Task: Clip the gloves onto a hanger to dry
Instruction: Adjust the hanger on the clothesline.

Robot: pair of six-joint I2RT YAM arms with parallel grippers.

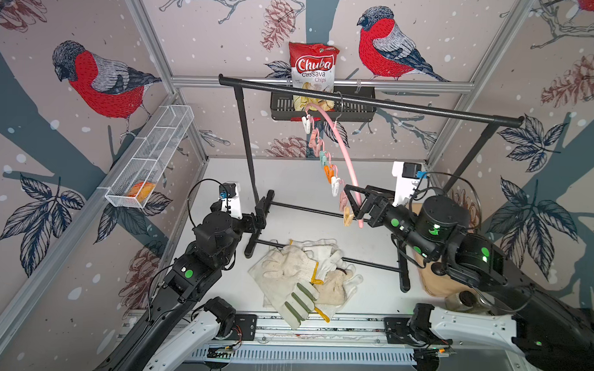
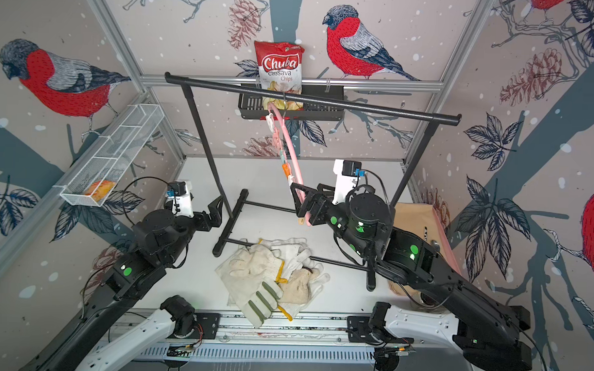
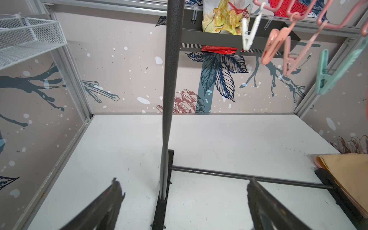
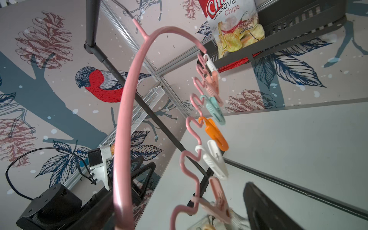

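- A white tabletop is enclosed by walls papered with bullfinches, pine cones and leaves, set in an aluminium frame.
- A black garment rack is stood on the tabletop. A black basket holding a Chuba cassava chips bag is hung on the back wall, and a white wire-mesh shelf is fixed to a side wall.
- The pink hanger is hung by its metal hook from the rack's top bar, with pastel pegs dangling in a row under its arch.
- The right gripper is raised at the hanger's near end with its jaws spread wide. The pink arch is seen passing between them, close by one finger, and whether it is touched cannot be told.
- The left gripper is held wide apart with nothing in it, just in front of the rack's left upright.
- The gloves are piled on the tabletop at the front, beside the rack's feet and between the two arms. They are below and well apart from both grippers and the pegs. Knitted ones with yellow cuff edging are mixed with a leather one with olive finger strips.
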